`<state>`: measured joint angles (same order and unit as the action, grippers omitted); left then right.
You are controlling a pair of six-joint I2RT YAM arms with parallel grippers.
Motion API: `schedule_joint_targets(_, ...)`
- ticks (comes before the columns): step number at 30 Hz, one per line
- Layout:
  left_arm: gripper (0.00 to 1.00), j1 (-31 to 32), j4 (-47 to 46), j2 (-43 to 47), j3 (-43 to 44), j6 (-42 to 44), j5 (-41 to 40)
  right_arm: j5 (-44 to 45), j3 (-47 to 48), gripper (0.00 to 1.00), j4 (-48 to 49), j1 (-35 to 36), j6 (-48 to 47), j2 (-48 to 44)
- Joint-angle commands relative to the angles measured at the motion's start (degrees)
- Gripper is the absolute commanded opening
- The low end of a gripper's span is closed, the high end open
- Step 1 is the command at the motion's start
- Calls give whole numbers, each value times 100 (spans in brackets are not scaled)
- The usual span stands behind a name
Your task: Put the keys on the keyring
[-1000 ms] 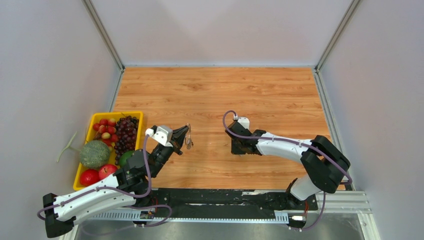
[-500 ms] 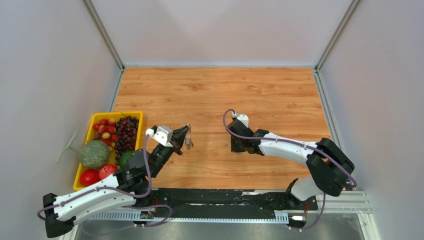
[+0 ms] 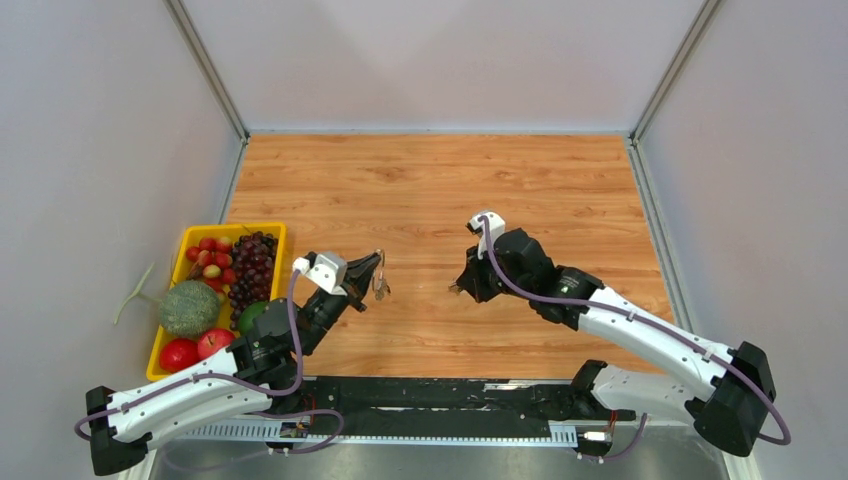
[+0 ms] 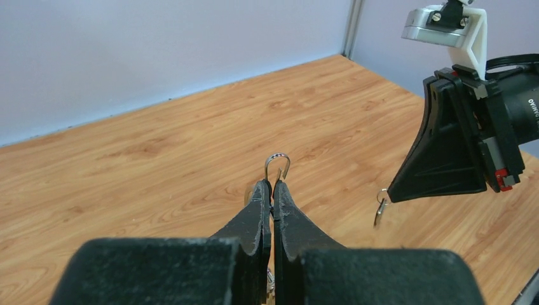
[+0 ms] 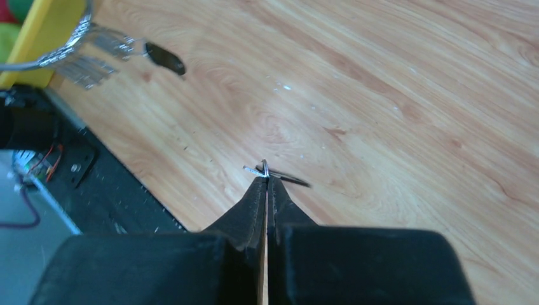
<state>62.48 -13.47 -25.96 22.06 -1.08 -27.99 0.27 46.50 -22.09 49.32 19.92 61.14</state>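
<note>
The thin silver wire keyring [image 4: 278, 155] is pinched in the left gripper [image 4: 273, 185], whose 2 black fingers are squeezed tight on the wire. A small arch of wire sticks up just past the fingertips. The bunch of plain silver keys [image 5: 89, 67] hangs under it, up off the wooden table [image 3: 560, 180]. 1 small key with a black plastic head [image 5: 164, 58] hangs beside that bunch. I think it is on the ring already, but the join is hard to see.

The other small key [image 4: 379, 213] is at the tip of the right gripper [image 5: 266, 181], whose fingers are pressed together on it. A tiny silver loop and a thin bit of metal show, and its black head can be seen edge-on. It dangles with its long side pointing down at the table.

Here is what matters most. The keyring is to the left of this key, and the 2 grippers point at each other with a gap of bare table between them. The right arm has the key, so I think it must go left toward the wire arch. The arch stands up and down. I can't tell where the ring opens.

A yellow tray [image 3: 215, 228] of fruit sits well off to the left.
</note>
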Motion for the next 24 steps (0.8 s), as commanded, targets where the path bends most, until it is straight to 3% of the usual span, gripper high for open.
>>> schedule_joint_targets(1,0,-15,-293,66,-6,-51,339,-1132,330,0,-6,33,-825,-270)
schedule_joint_targets(13,0,-16,-614,315,-179,-26,1002,-2500,606,0,341,30,-703,-524)
schedule_joint_targets(24,0,-16,-958,447,-394,96,1274,-3236,483,0,1812,26,631,-362)
